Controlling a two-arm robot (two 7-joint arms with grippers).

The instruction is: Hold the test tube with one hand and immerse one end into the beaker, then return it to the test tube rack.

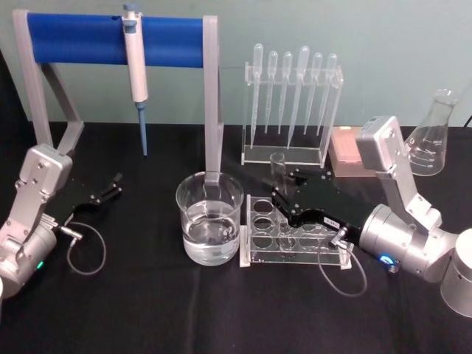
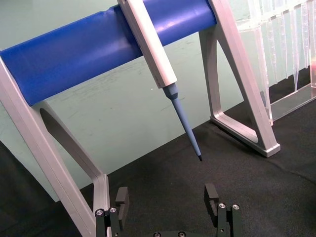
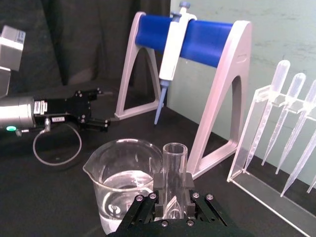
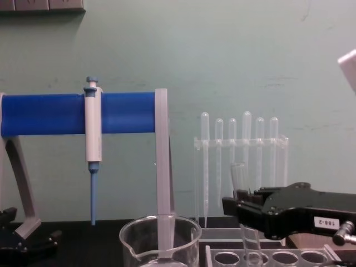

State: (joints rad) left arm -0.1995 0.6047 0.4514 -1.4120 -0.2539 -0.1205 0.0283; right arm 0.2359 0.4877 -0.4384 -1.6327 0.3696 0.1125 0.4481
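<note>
So the right pincer (image 1: 279, 193) is clenched on the test tube (image 3: 174, 168), holding it upright around mid-length. In the right wrist view the open rim pokes up above the fingers (image 3: 186, 183), and in the chest view the glass runs above and below the jaws. The tube sits over the clear tube rack (image 1: 295, 240), at the end nearest the beaker (image 1: 209, 219), which is just beside the rack and holds water at roughly the halfway mark.

My read: the dip is done, the put-back isn't. The tube is beside the beaker, not over it, and nothing's in the water. What's left is releasing it into the rack.

The left pincer (image 1: 110, 188) is parked over the black worktop (image 1: 147, 310) well to the left, jaws spread with nothing between them, pointing toward the blue stand (image 1: 110, 38) with the pipettor (image 1: 135, 70) hanging on it.

Hard to make out:
- The tube's bottom end gets lost in the rack's clear plastic, so I can't tell if it's already seated in a hole or still held free.
- I can't see whether the glass is wet.
- The chest view cuts off the beaker's base.
</note>
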